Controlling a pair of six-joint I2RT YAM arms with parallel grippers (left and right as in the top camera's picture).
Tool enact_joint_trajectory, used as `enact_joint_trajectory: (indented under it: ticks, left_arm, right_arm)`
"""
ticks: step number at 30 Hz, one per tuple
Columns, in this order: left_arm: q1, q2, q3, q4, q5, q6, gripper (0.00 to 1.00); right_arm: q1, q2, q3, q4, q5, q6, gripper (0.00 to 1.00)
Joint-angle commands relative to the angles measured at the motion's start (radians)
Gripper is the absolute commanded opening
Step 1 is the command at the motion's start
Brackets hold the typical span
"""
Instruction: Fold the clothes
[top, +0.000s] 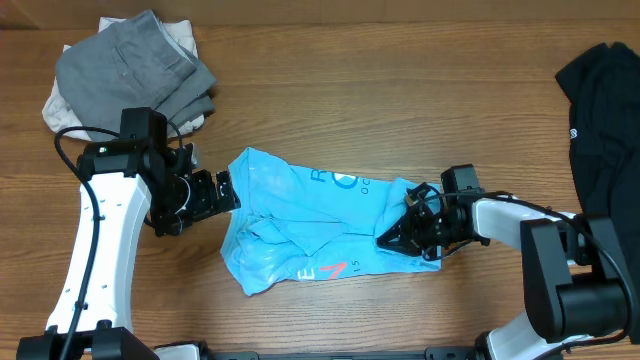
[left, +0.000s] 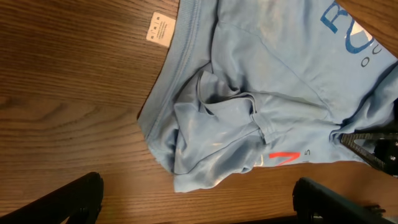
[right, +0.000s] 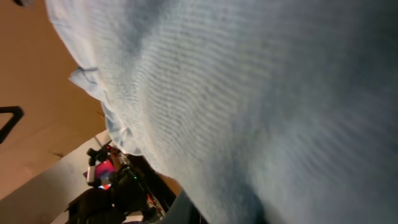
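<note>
1. Wood-grain table (top: 400, 80) fills your overhead view, with garments spread across it.
2. Your main piece, the light blue T-shirt (top: 300, 215), lies crumpled near the middle of the table towards the front edge, between the two arms. Its printed lettering faces up, and a red mark shows close to its front hem.
3. Your left gripper (top: 222, 190) sits just beside the shirt's left edge with its jaws spread wide. The left wrist view shows its dark fingers (left: 74, 199) far apart over bare wood, with nothing between them.
4. That same wrist view gives you a stitched hem, a white label (left: 159, 29) poking out at it, and a rumpled fold of cloth below.
5. Your right gripper (top: 392, 238) is at the shirt's right end, clenched on the cloth, which bunches up around it. Blue knit fills the right wrist view, so you cannot see the fingers themselves there.
6. A grey garment (top: 135, 60) lies on top of an off-white garment (top: 55, 105) at the far left corner.
7. A black garment (top: 605, 90) lies at the right edge — well apart from the shirt.
</note>
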Motion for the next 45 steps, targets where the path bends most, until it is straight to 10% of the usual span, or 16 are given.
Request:
enact_joint_trajectory:
  ticks: [1,11,15,17,26,45]
  left_arm:
    - [-0.006,-0.007,-0.005,0.001,0.0,0.023,1.0]
    - [-0.006,-0.007,-0.005,0.019,-0.002,0.023,1.0]
    - [-0.006,-0.007,-0.005,0.039,0.002,0.023,1.0]
    - [-0.006,-0.007,-0.005,0.039,0.002,0.023,1.0]
    - [-0.006,-0.007,-0.005,0.032,-0.003,0.024,1.0]
    - [-0.006,-0.007,-0.005,0.034,-0.002,0.023,1.0]
  right_arm:
    - [-0.024,0.018,0.0,-0.075,0.225,0.088,0.04]
    - [-0.026,-0.298,0.146,-0.33,0.312,0.088,0.09]
    - [-0.026,-0.449,0.15,-0.394,0.381,0.089,0.79]
    - [-0.027,-0.489,0.15,-0.419,0.453,0.1,0.95]
    - [-0.158,-0.494,0.137,-0.412,0.648,0.173,1.0]
    - [-0.267,-0.174,0.114,-0.3,0.412,-0.071,0.93]
